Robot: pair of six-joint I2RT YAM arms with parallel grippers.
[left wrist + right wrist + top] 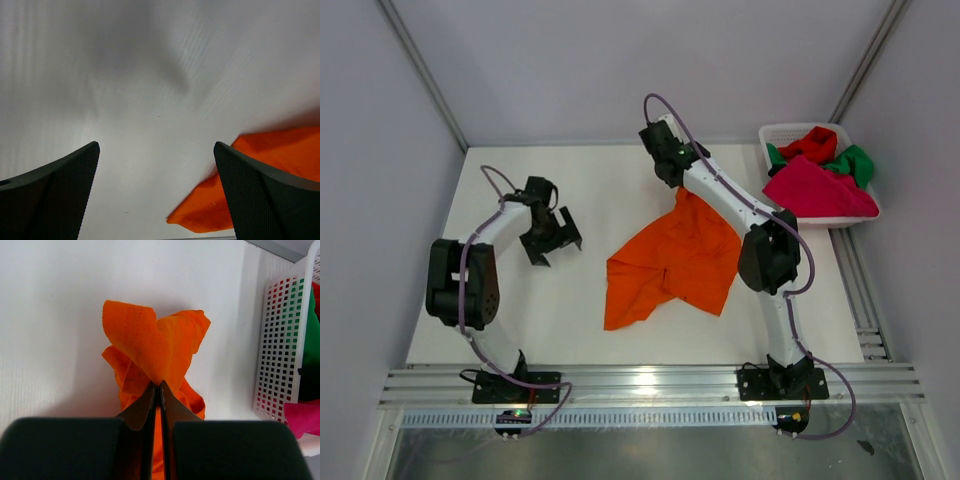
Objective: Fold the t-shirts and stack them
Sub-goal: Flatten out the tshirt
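Top view: the orange shirt [675, 260] hangs crumpled from the right gripper [683, 186], its lower part trailing on the table [570, 320] near the centre. No fold is made and no stack exists. The pink shirt [815, 190], red shirt [812, 143] and green shirt [855, 162] lie bundled in the basket [775, 132] at the far right corner, so the task appears to be at its start. The left gripper [553, 246] hangs over bare table, well apart from the cloth. Open room lies left of and in front of the shirt; the basket and the right wall limit travel on the right. Left wrist view: the left gripper [156, 147] stands with jaws wide apart and nothing between them; a corner of the orange shirt [285, 150] shows at lower right. Right wrist view: the right gripper [160, 387] is clamped on a bunched fold of the orange shirt [150, 340] (which part of the garment cannot be told). The basket [280, 340] wall stands near on the right.
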